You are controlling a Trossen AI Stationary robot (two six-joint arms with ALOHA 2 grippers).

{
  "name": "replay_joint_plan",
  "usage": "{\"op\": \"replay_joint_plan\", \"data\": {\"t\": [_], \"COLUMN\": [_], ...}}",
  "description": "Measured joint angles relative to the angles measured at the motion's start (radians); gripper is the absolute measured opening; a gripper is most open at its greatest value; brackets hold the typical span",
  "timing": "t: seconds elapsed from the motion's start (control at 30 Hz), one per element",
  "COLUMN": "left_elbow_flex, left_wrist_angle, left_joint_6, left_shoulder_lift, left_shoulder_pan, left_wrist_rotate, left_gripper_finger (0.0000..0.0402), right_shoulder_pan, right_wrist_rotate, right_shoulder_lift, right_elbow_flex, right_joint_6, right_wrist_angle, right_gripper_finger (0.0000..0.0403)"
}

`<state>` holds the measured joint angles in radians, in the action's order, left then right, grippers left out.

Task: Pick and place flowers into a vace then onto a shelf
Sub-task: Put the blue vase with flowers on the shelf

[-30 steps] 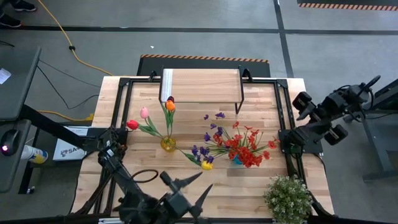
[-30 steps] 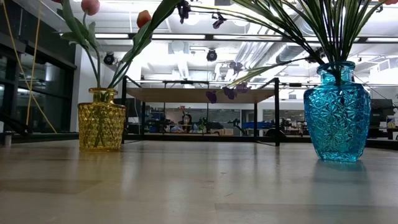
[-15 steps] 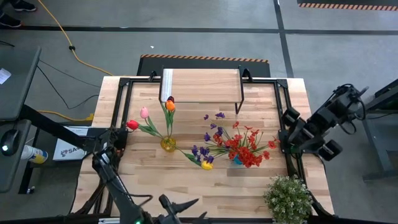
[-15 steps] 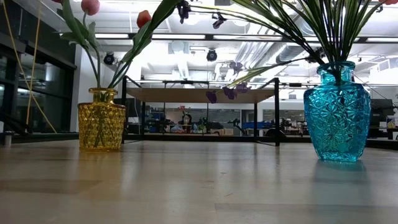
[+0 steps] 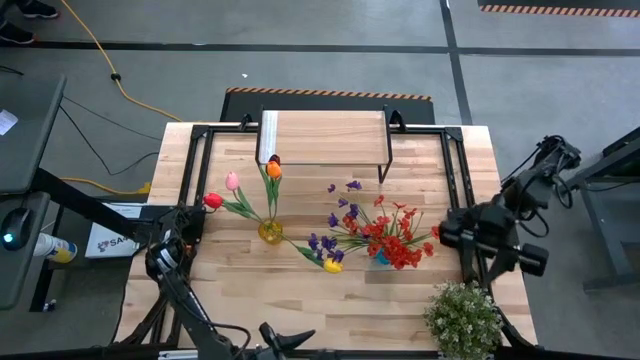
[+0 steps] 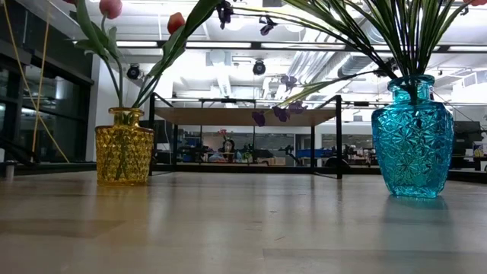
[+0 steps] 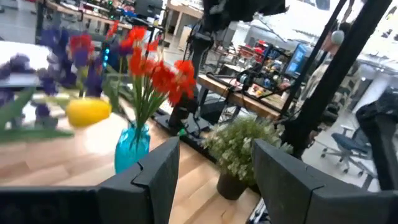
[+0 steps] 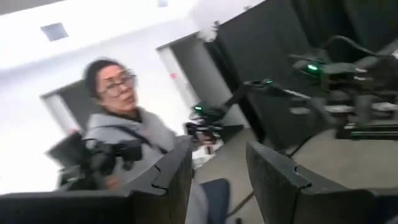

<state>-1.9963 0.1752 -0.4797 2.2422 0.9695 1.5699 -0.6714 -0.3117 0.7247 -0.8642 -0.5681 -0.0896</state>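
The yellow vase [image 5: 270, 232] [image 6: 124, 144] stands on its base on the table and holds pink, red, orange, yellow and dark tulips [image 5: 232, 181]. The blue vase [image 5: 381, 256] [image 6: 413, 137] [image 7: 132, 147] stands on its base to its right and holds red sprays [image 5: 400, 238] and purple sprays [image 5: 340, 215]. The shelf [image 5: 323, 138] [image 6: 245, 114] stands on its legs by the far edge. My left gripper [image 5: 287, 338] [image 7: 214, 180] is open at the near edge. My right gripper [image 5: 482, 236] [image 8: 217, 180] is open, over the table's right side.
A bushy potted plant [image 5: 463, 318] [image 7: 239, 146] stands at the near right corner, close below my right arm. A black frame [image 5: 455, 180] runs along the table's sides. A person [image 8: 118, 130] shows in the room in the right wrist view.
My left gripper has drawn back toward the table's near edge, partly out of the high view. My right arm has swung and turned from beyond the right edge toward the table's near right side. Vases, flowers and shelf have stayed put.
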Motion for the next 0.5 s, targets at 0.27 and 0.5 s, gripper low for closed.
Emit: {"op": "replay_joint_plan", "data": {"t": [0.27,0.5], "left_elbow_flex": [0.147,0.195], "left_wrist_angle": [0.001,-0.072], "left_joint_6": [-0.283,-0.435], "left_shoulder_lift": [0.001,0.0], "left_shoulder_pan": [-0.003,-0.037], "left_wrist_rotate": [-0.1,-0.213], "left_gripper_finger": [0.0232,0.0232], "right_shoulder_pan": [-0.101,-0.181], "right_wrist_rotate": [-0.025,0.053], "right_shoulder_lift": [0.045,0.059], "right_elbow_flex": [0.0,0.0], "right_joint_6": [-0.105,-0.34], "right_wrist_angle": [0.017,0.285], "right_gripper_finger": [0.0142,0.0142]}}
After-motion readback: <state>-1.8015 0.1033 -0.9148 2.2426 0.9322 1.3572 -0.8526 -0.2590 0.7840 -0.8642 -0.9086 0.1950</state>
